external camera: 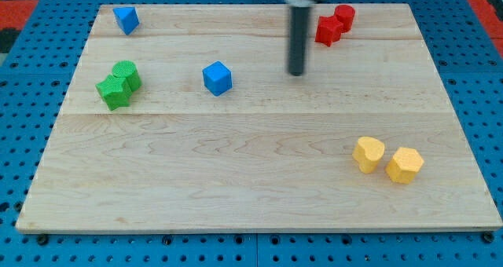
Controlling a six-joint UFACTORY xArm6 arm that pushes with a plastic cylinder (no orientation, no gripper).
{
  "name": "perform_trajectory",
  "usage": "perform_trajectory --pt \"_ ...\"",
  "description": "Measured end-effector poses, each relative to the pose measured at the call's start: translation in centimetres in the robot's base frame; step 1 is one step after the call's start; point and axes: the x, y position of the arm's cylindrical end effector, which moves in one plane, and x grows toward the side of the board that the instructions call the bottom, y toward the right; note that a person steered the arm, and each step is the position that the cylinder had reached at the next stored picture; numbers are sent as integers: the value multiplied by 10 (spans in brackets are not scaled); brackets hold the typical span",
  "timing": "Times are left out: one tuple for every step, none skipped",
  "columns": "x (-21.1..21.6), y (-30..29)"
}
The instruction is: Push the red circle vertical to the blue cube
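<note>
Nearest the view's bottom, right side: two yellow blocks side by side, just about touching. The left yellow block (368, 154) looks heart-like, the right yellow block (405, 165) more hexagonal; shapes are a bit soft at this resolution, so take that loosely. Both sit well apart from everything else.

Mid board, view's left: two green blocks pressed together, a lower green block (114, 91) and an upper green block (127, 74) with a rounder outline. To their right, alone, the blue cube (217, 78).

My tip (295, 72) is down on the wooden board (236, 181), right of the blue cube at about the same height in the view, with bare wood between them. The rod rises straight up and out of the view's top. It has no jaws to part or close; the tip touches no block.

Farther back, view's top right: the red pair, touching. The red circle (344, 16) is the upper right one, the other red block (328, 31) sits against its lower left, shape more angular. The tip is below and left of that pair, near but clear of it. The angular red block lies between the tip and the red circle.

Far top left corner: a second blue block (126, 19), well away from the rest
</note>
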Motion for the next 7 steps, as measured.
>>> perform_trajectory --pt "-47 78" --pt "-90 103" --pt "-114 103" --pt "-131 103" --pt "-133 103" --pt "-134 103" --pt "-134 52"
